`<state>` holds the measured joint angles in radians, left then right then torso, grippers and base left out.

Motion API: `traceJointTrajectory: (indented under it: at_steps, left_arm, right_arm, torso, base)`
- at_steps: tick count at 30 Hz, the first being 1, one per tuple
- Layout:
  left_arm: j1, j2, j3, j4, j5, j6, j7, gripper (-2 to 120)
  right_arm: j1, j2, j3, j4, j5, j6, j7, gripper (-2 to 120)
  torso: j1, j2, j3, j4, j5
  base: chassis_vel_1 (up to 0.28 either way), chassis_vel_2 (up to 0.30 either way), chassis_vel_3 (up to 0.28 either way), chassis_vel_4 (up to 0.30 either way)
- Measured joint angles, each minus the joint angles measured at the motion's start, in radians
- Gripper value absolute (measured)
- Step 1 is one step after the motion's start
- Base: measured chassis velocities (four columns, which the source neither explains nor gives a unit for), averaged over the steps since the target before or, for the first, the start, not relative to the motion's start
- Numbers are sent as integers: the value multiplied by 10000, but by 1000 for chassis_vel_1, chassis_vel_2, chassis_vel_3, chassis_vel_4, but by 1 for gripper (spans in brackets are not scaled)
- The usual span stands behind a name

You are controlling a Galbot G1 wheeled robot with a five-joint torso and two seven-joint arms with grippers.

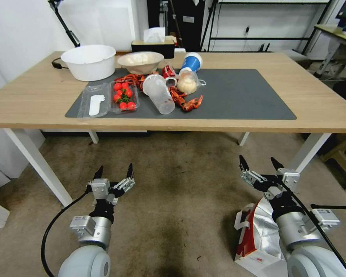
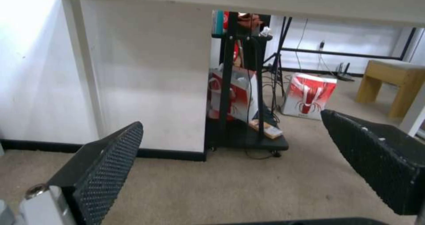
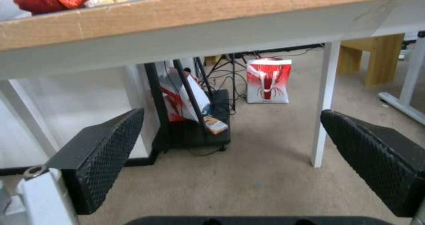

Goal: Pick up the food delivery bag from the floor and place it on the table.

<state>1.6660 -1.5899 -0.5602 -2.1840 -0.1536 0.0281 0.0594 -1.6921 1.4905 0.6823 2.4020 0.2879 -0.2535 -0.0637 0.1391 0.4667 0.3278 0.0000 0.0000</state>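
Nearest the robot, the food delivery bag point(image 1: 257, 238) lies on the carpet point(image 1: 173, 200) at about five o'clock in the head view, its foil lining and a red side panel showing, partly hidden beneath the right arm. The right pincer point(image 1: 258, 162) hangs just above and beyond the bag, spread wide and holding nothing, tips aimed toward the desk point(image 1: 34, 100); its own camera shows both ribbed fingers point(image 3: 111, 152) apart with bare carpet between them. Over at seven o'clock the left pincer point(image 1: 114, 172) hovers above the floor, likewise spread and empty, well apart from the bag. Farther out, at twelve o'clock, the desk stretches across the room on white legs, topped by a dark grey mat point(image 1: 242, 96). On the mat's left half sit a clear tray of cherry tomatoes point(image 1: 123, 97), a tipped plastic cup point(image 1: 159, 94), red crayfish point(image 1: 186, 100), a wrapped bun point(image 1: 187, 81) and a blue and white cup point(image 1: 191, 62) lying on its side. Behind these, at eleven o'clock, stand a white basin point(image 1: 89, 61) and a pale bowl point(image 1: 140, 61), with a tissue box point(image 1: 153, 45) at the far edge. Seen under the desk from the right wrist, another red and white bag point(image 3: 268, 81) stands on the carpet far behind.
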Motion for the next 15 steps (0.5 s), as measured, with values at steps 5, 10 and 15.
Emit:
traceJointTrajectory:
  at_steps: [5, 10, 15]
  left_arm:
    - [-19, -6, -2, 47, 0, 0, 4, 100]
    - [-37, -16, -1, 89, 1, 0, 5, 100]
    - [-64, -24, 2, 129, 1, -1, 7, 100]
  right_arm:
    - [17, -13, -4, -29, 0, 3, 0, 100]
    - [38, -29, -4, -49, 0, 3, 0, 100]
    - [58, -38, -3, -58, 4, 2, 0, 100]
  torso:
    - [-66, -173, -109, 0, 0]
    - [-109, -316, -206, 0, 0]
    - [-161, -475, -314, 0, 0]
  base:
    - [0, 0, 0, 0]
    - [0, 0, 0, 0]
    - [0, 0, 0, 0]
